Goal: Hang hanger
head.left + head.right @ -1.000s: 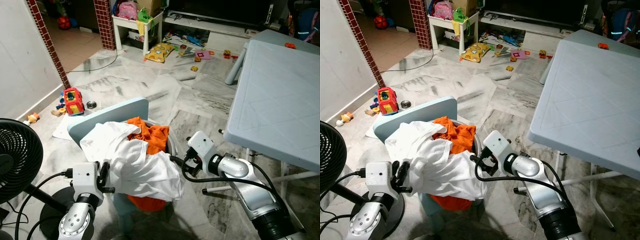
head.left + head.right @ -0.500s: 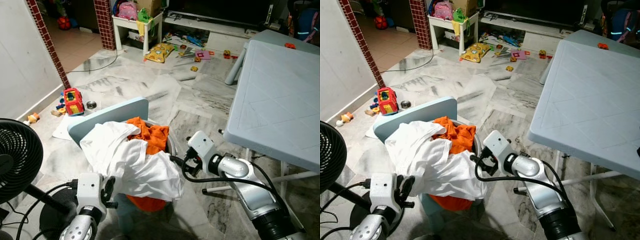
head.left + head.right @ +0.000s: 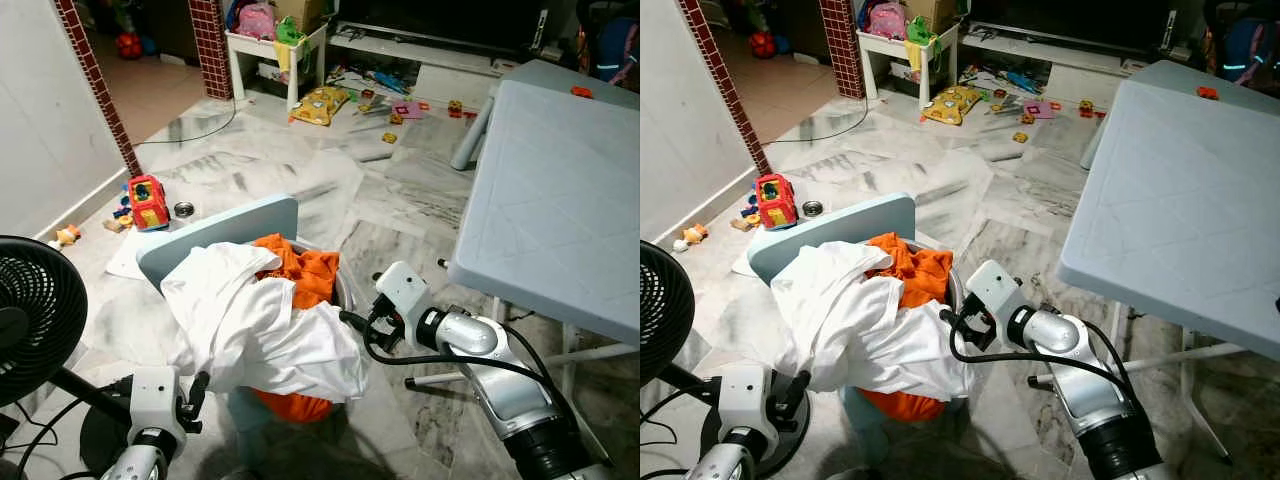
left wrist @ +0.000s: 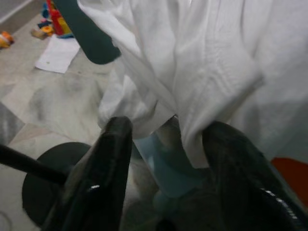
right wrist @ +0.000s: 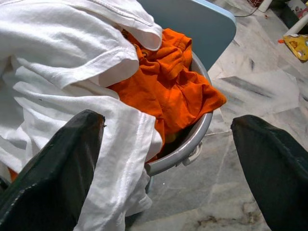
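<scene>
Since the earlier frames the left gripper [image 3: 196,388] has dropped lower and drawn back from the white garment [image 3: 262,322]; its fingers [image 4: 103,173] stand spread, with the hem of the white cloth hanging between them, nothing clamped. Right gripper [image 3: 352,322] holds its place at the right edge of the basin [image 5: 187,144], its fingers [image 5: 53,163] wide apart and empty, just beside the cloth. No hanger can be made out in any view. White garment is crumpled and draped over the basin, an orange garment [image 3: 305,272] bunched beneath and behind it. Pale blue chair back [image 3: 215,235] rises behind the pile. Black fan [image 3: 35,320] stands at the robot's left, grey table [image 3: 560,190] at its right, toys [image 3: 145,200] scattered on the marble floor [image 3: 280,170].
</scene>
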Motion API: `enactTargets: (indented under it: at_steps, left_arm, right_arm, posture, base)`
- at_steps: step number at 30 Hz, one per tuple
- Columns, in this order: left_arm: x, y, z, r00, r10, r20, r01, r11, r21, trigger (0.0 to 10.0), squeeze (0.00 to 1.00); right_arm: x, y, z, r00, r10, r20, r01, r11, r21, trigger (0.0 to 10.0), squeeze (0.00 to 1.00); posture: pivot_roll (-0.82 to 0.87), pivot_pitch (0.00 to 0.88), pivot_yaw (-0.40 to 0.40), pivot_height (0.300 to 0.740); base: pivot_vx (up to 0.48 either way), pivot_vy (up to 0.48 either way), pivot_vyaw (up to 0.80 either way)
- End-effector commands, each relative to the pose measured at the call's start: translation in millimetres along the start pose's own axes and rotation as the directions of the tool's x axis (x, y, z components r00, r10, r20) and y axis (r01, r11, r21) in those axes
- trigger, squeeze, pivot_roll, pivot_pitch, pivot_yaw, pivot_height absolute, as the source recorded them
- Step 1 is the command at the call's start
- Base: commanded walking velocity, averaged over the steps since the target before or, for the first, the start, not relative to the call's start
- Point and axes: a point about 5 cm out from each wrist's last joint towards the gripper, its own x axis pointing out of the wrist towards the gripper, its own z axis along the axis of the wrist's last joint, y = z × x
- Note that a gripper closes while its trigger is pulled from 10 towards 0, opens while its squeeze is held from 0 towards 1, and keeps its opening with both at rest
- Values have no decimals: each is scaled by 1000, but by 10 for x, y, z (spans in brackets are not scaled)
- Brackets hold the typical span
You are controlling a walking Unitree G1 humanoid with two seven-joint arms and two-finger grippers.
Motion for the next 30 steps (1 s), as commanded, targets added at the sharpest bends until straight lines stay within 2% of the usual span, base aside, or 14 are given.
enactTargets:
  at_steps: [1, 2, 3, 6, 11, 21, 22, 23, 24, 30]
  left_arm:
    - [47, 55, -83, 1000, 4, -10, -4, 1000, -2, 10000, 431]
    - [73, 62, -97, 1000, 2, -11, -2, 1000, 0, 10000, 153]
    - [124, 76, -120, 1000, -3, -11, 3, 1000, 4, 10000, 0]
    - [144, 81, -125, 1000, -4, -11, 4, 1000, 6, 10000, 0]
    - [304, 115, -149, 1000, -9, -4, 9, 1000, 15, 10000, 0]
    - [449, -15, -89, 997, -75, 27, 75, 997, 30, 10000, 0]
    - [454, -22, -94, 996, -84, 27, 83, 996, 25, 2275, 0]
    - [458, -27, -98, 996, -90, 27, 89, 996, 22, 2275, 0]
    - [460, -30, -100, 995, -94, 27, 93, 995, 19, 0, 0]
    - [475, -85, -130, 992, -125, 14, 124, 991, 49, 0, 0]
  right_arm:
    - [10, -30, 18, 1000, -2, -1, 2, 1000, -7, 10000, 0]
    - [9, -32, 18, 1000, -3, -1, 3, 1000, -8, 10000, 0]
    - [5, -35, 15, 1000, -4, -2, 4, 1000, -8, 10000, 0]
    - [3, -37, 14, 1000, -5, -2, 5, 1000, -8, 10000, 0]
    - [3, -14, 10, 1000, -2, -2, 2, 1000, -6, 10000, 0]
    - [0, -28, 14, 1000, -7, -2, 7, 1000, -6, 10000, 0]
    - [1, -25, 14, 1000, -7, -1, 7, 1000, -6, 10000, 0]
    - [1, -23, 13, 1000, -6, -1, 6, 1000, -5, 10000, 0]
    - [1, -22, 12, 1000, -6, -1, 6, 1000, -5, 10000, 0]
    - [-2, -23, 5, 1000, -8, -4, 8, 1000, -5, 10000, 0]
  posture:
    - [-4, 83, -41, 740]
    - [-6, 84, -40, 740]
    - [-7, 83, -40, 740]
    - [-7, 84, -40, 740]
    - [-11, 83, -39, 740]
    - [-13, 83, -37, 740]
    - [-13, 83, -37, 740]
    - [-13, 83, -37, 740]
    - [-13, 83, -37, 740]
    - [-10, 83, -36, 740]
  base:
    - [0, 0, 0]
    - [0, 0, 0]
    - [0, 0, 0]
    - [0, 0, 0]
    - [0, 0, 0]
    - [0, 0, 0]
    - [0, 0, 0]
    - [0, 0, 0]
    - [0, 0, 0]
    - [0, 0, 0]
